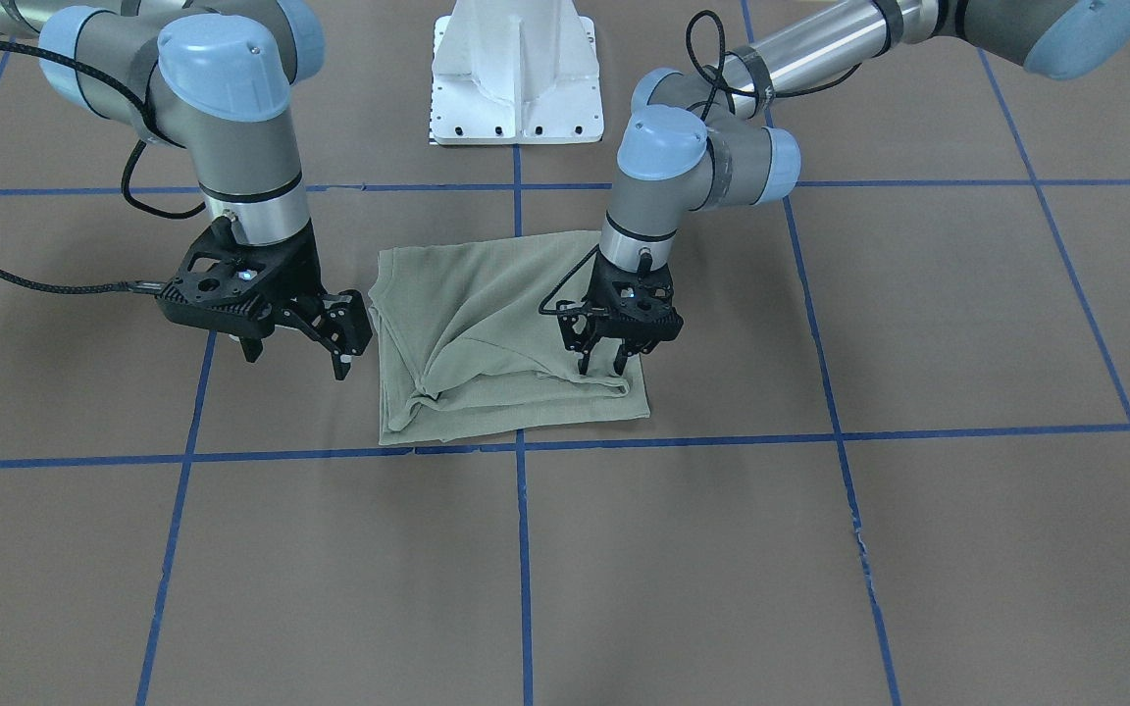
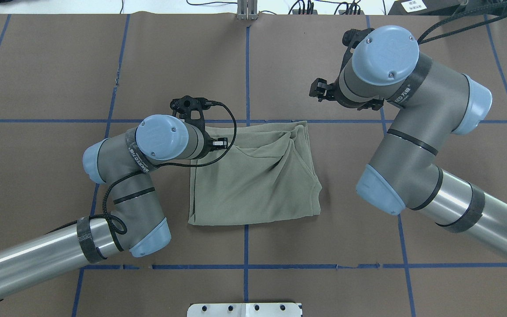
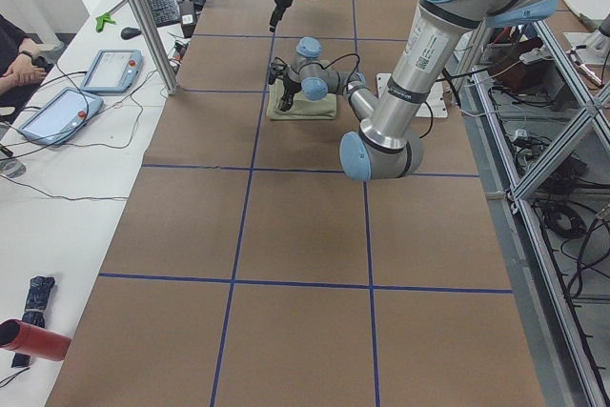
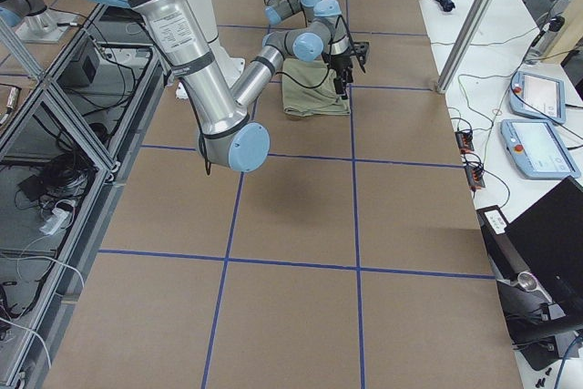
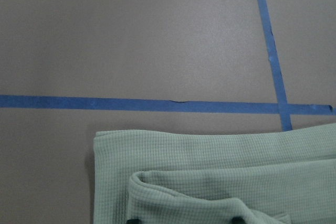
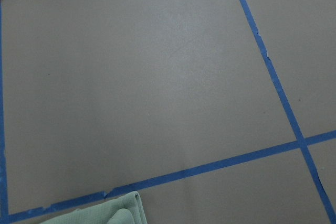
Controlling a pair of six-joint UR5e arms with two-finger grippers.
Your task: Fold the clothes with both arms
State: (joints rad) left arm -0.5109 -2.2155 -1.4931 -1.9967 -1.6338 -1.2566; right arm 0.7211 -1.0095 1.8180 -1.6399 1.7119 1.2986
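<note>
Under the left arm [image 2: 165,138] — shirt [image 2: 253,176] corner hidden.

The overhead cam sits behind the robot and looks forward and down on the brown paper-covered table [image 2: 324,66]. The front cam faces back from across it at a steep angle, with the white metal pedestal [image 1: 516,78] up top, so the sides are flipped. The two side cams look along the table from either end, from much farther off. Both wrist cams point down at the paper from close up. All six catch the folded pale sage-green knit shirt [image 2: 253,176], though the right wrist one only gets a corner.
</note>
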